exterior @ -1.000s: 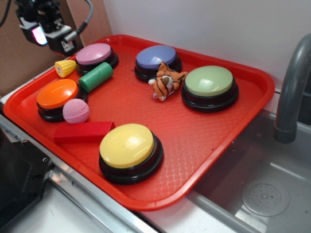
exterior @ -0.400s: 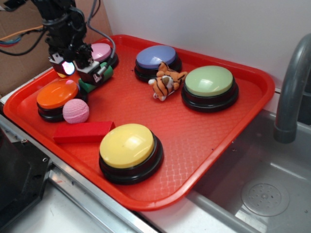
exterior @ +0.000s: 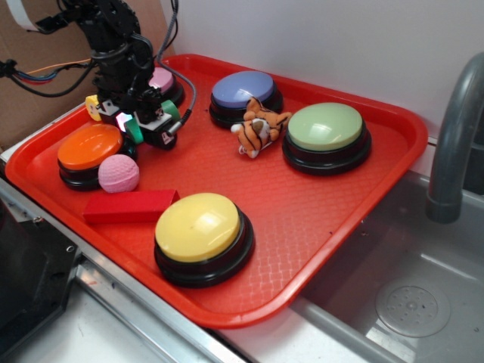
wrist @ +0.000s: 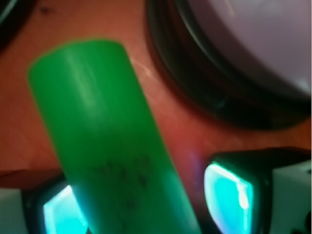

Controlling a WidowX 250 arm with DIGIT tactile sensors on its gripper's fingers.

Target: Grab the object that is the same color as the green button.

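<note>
Lying between the fingers of our open gripper [wrist: 146, 195], the green cylinder [wrist: 112, 141] looks matte, with dark scuffs.

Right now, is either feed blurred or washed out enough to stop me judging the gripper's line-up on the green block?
Wrist view: soft and close, the green cylinder fills the frame, edges blurred, and cyan glow flares off both fingers. Exterior view: sharp and evenly lit, but the gripper hides most of the cylinder, so use the wrist feed for alignment.
</note>
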